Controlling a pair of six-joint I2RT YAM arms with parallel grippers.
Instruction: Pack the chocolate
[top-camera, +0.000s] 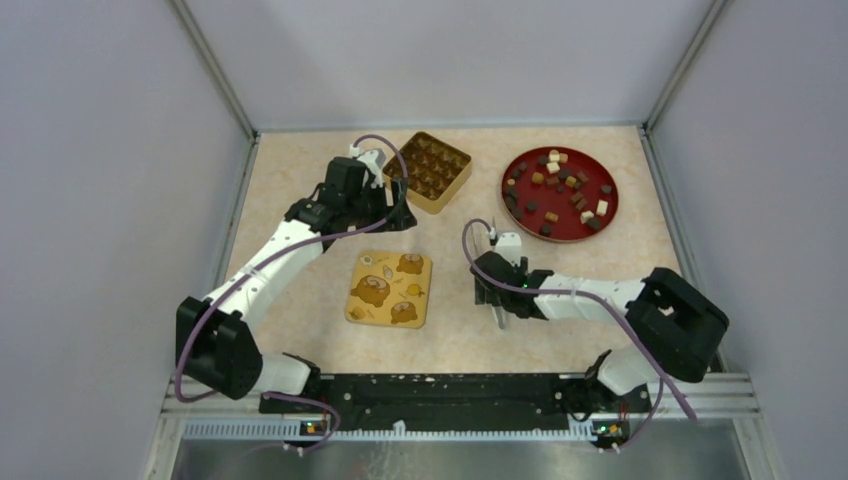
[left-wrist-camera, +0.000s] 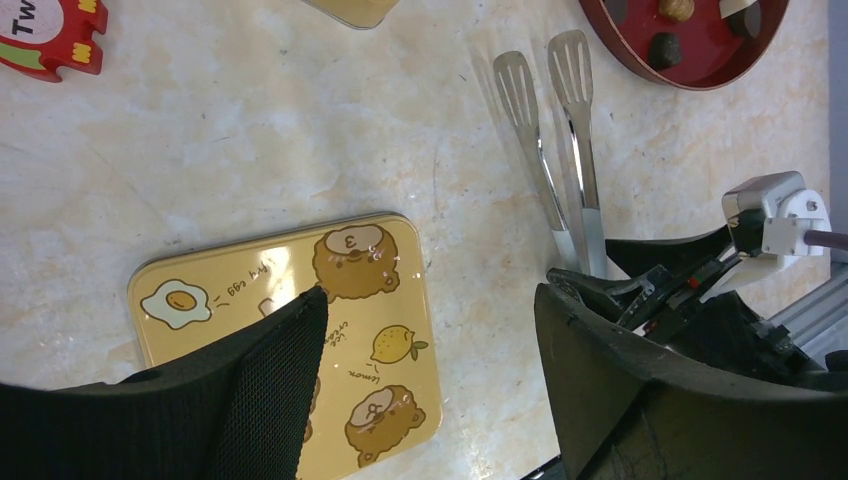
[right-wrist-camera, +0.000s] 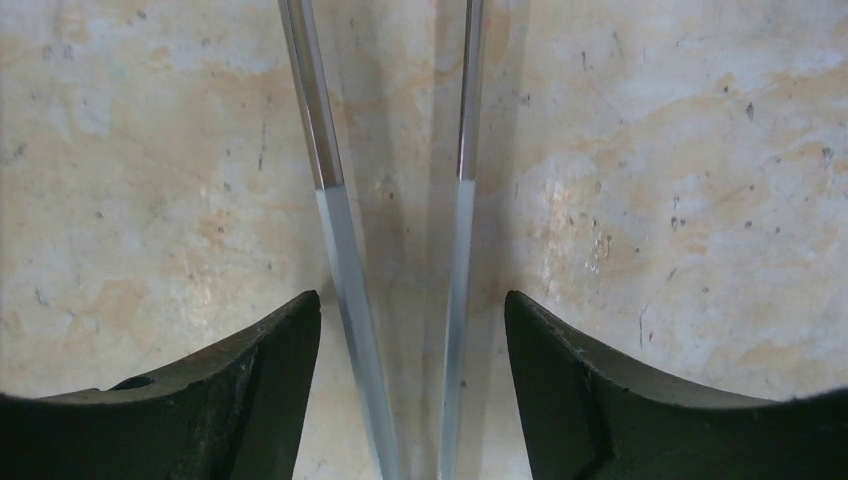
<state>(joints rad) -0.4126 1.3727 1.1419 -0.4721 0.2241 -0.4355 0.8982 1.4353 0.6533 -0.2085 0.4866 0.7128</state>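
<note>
The chocolate lies as small brown and cream lumps on a round red plate; a few lumps show in the left wrist view. A square gold tin with a grid of dark cells stands left of the plate. Metal tongs lie flat on the table. My right gripper hangs open low over them, both tong arms between its fingers, untouched. My left gripper is open and empty, above the far edge of the yellow lid.
The yellow lid with cartoon bears lies flat at the table's middle. A red-and-white item lies at the left, near the tin's corner. The red plate is close to the tongs' heads. Grey walls close in the table.
</note>
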